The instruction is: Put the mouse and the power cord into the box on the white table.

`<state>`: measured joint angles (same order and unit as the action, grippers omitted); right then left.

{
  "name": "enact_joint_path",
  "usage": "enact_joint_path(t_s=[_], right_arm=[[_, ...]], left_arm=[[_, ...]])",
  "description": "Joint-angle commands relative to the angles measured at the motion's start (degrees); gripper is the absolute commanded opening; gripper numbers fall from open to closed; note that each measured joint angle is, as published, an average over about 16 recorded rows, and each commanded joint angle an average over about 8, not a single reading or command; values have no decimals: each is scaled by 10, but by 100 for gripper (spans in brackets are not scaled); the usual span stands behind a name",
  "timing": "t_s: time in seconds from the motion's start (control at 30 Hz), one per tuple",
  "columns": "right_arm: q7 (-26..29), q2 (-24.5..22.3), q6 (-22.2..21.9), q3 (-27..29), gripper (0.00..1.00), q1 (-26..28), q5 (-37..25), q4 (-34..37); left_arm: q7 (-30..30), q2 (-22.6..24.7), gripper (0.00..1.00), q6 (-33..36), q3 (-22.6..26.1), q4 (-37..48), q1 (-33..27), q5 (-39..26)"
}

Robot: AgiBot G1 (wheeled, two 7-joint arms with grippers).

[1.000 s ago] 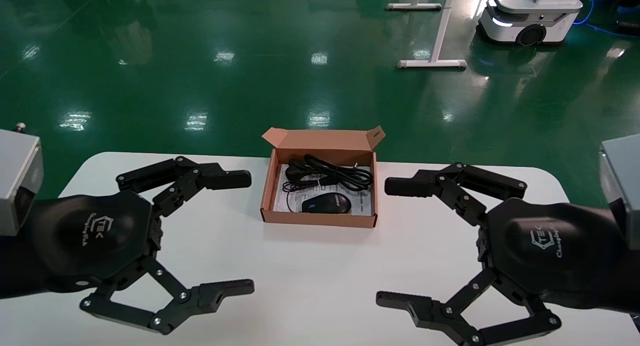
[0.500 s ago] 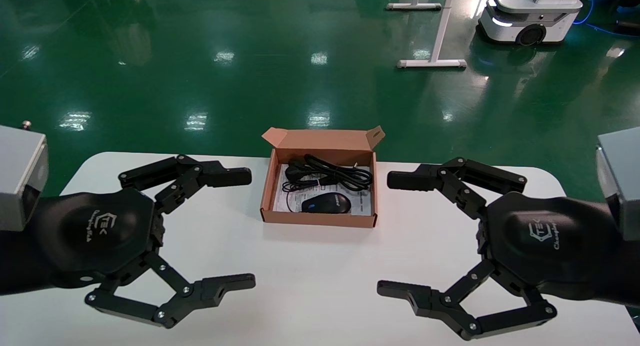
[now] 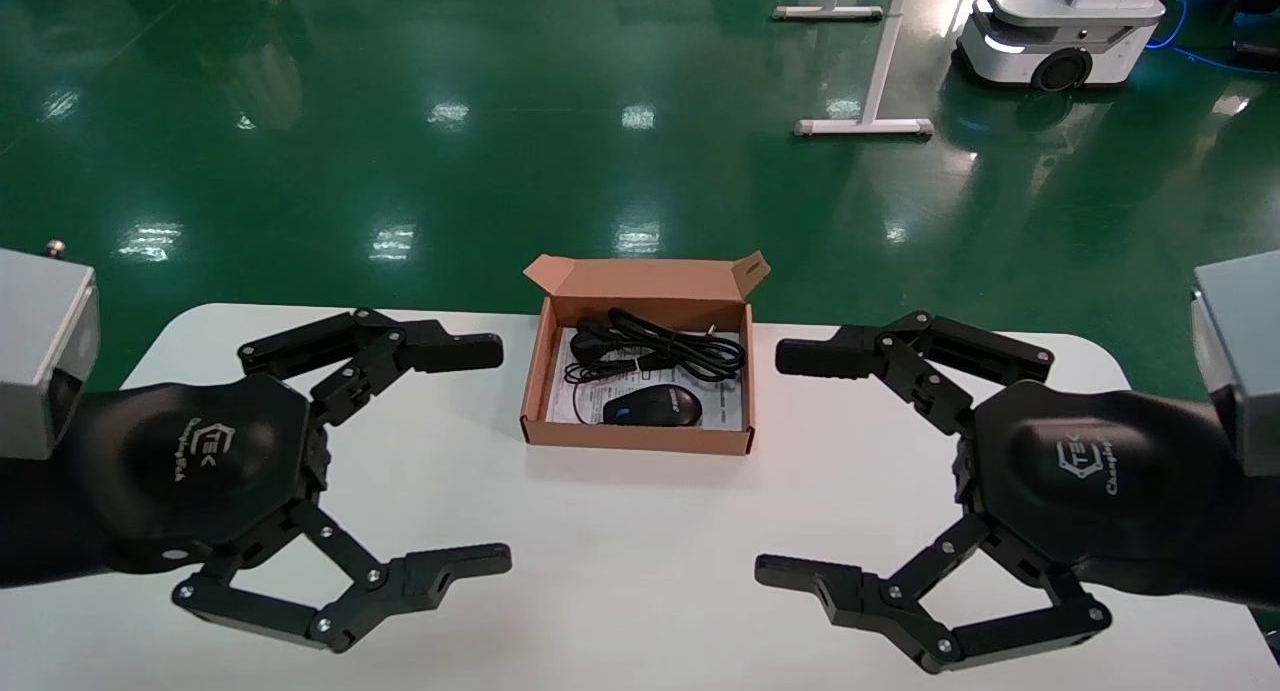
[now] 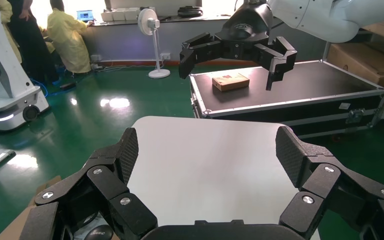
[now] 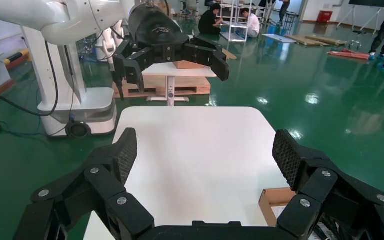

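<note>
The brown box (image 3: 637, 436) stands open on the white table (image 3: 620, 571), its flap lid raised at the far side. Inside it the black mouse (image 3: 652, 407) lies on the white printed sheet, and the coiled power cord (image 3: 660, 349) lies behind the mouse. My left gripper (image 3: 495, 456) hovers open to the left of the box, with nothing between its fingers. My right gripper (image 3: 775, 463) hovers open to the right of the box, also holding nothing. The left wrist view shows the left gripper (image 4: 207, 152) over bare table. The right wrist view shows the right gripper (image 5: 205, 150) with a box corner (image 5: 275, 197) beside it.
Green floor lies beyond the table's far edge. On it stand a white mobile robot base (image 3: 1060, 31) at the far right and white stand legs (image 3: 865, 126). A black flight case (image 4: 290, 95) sits past the table's end in the left wrist view.
Both grippers have drifted slightly and stay open. The right one has shifted a little right and forward. The box, mouse and cord have not moved.
</note>
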<state>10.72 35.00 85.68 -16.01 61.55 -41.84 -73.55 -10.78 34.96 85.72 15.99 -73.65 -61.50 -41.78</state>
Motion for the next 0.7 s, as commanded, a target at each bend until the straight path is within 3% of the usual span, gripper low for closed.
enact_joint_path(t_s=[0.03,0.7], right_arm=[[0,0,0,0,100,0,0,0],[-1,0,-1,0,100,1,-1,1]], left_arm=[[0,0,100,0,0,0,0,0],[0,1,100,-1,0,1,0,-1]])
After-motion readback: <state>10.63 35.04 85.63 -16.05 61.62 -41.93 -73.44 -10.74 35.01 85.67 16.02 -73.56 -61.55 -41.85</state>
